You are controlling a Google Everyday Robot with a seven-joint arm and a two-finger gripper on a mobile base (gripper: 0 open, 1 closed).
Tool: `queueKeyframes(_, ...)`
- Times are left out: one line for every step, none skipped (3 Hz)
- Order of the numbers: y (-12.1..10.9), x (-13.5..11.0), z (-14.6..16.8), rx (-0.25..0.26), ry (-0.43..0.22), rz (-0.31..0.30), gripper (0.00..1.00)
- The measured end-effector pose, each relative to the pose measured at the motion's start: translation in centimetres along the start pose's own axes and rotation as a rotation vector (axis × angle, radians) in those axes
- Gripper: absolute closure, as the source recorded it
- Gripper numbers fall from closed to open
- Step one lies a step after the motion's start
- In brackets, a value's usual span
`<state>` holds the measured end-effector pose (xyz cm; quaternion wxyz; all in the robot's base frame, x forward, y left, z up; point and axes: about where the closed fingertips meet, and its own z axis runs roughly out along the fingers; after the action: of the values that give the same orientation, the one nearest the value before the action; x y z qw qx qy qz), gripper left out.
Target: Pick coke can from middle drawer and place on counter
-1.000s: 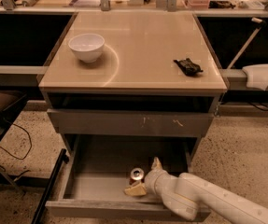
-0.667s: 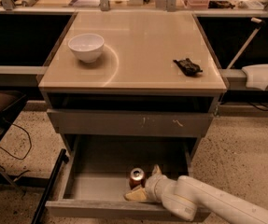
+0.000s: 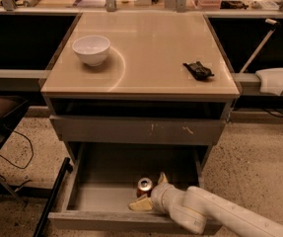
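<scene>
Gripper (image 3: 147,191) inside the open middle drawer (image 3: 106,174), fingers spread unclenched around the coke can (image 3: 144,184), near the drawer's front

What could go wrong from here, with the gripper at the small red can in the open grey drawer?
1. The open gripper straddles the upright red-orange metal coke can; closing off-centre could tip it on the floor of the wide shallow grey middle drawer.
2. Lifted straight up, the can might strike the scratched grey drawer front above, before reaching the glossy beige counter.
</scene>
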<state>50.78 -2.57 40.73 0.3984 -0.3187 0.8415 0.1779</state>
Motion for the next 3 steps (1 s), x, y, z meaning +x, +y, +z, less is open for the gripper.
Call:
queueKeyframes(0.04, -0.03, 0.02, -0.001, -0.001, 0.000, 0.00)
queueKeyframes(0.04, -0.03, 0.03, -0.001, -0.001, 0.000, 0.19)
queueKeyframes(0.05, -0.03, 0.02, -0.001, -0.001, 0.000, 0.42)
